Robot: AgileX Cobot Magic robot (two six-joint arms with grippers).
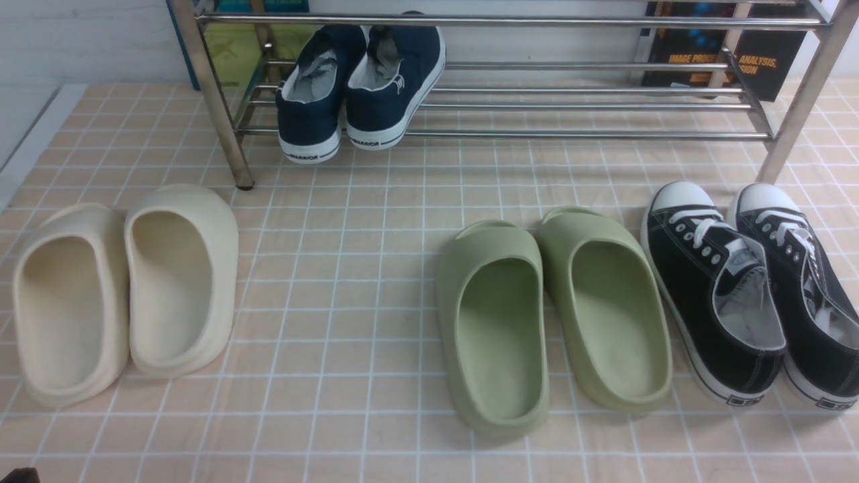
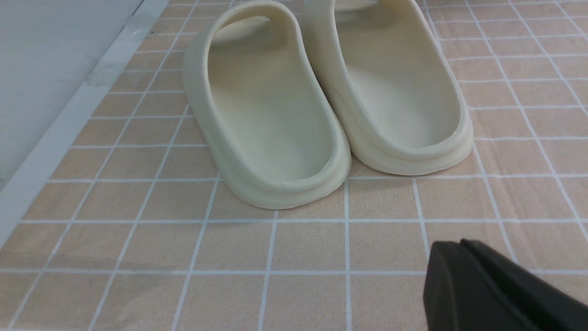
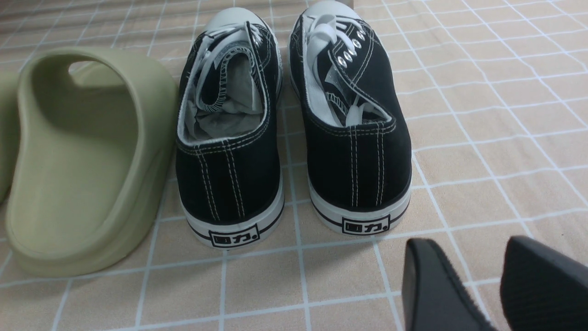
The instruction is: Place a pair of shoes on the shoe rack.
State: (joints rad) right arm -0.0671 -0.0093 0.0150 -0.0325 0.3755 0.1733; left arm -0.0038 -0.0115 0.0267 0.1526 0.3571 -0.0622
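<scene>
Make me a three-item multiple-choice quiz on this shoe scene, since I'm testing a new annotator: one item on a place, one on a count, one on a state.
1. Where is the navy pair of shoes?
A. On the shoe rack's lower tubes, near its left end
B. On the floor between the slides
C. In a gripper

2. How many pairs stand on the tiled floor?
A. One
B. Three
C. Five

3. How is the right gripper?
A. Shut on a black sneaker
B. Open, holding nothing
C. Shut on a slide

Answers:
1 A: both navy shoes sit heels-out on the rack tubes.
2 B: the cream slides, green slides and black lace-up sneakers stand on the floor.
3 B: a gap shows between its fingers, with only floor behind.
</scene>
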